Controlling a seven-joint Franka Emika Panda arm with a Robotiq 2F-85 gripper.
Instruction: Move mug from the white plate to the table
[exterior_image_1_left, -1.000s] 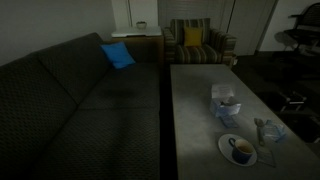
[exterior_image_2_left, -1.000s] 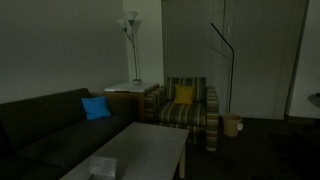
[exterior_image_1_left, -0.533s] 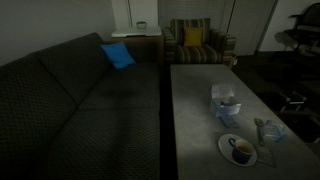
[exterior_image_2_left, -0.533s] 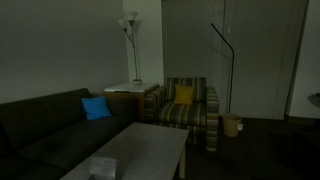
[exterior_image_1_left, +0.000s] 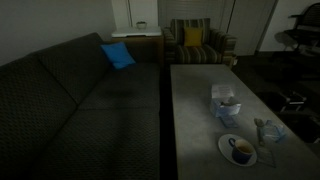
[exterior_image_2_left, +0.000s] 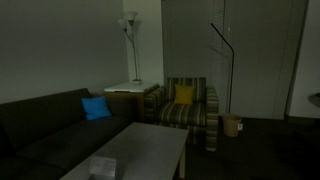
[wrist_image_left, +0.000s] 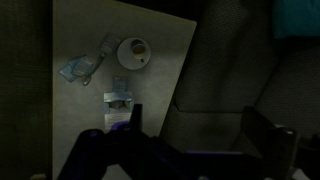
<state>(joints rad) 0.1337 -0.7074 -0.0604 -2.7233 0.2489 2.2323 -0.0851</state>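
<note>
Wrist view high above the table (wrist_image_left: 160, 75), arm pointing down, dark fingers (wrist_image_left: 265, 140) at bottom edge, spread wide, mug (wrist_image_left: 135, 47) on white plate (wrist_image_left: 122, 58)

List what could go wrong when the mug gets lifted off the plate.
1. The clear glass item lies close beside the white plate; a wide approach might knock it.
2. The mug is much narrower than the plate, so a sloppy grasp may drag or tip the plate.
3. The room is dim, so judging the mug's rim could be hard.
</note>
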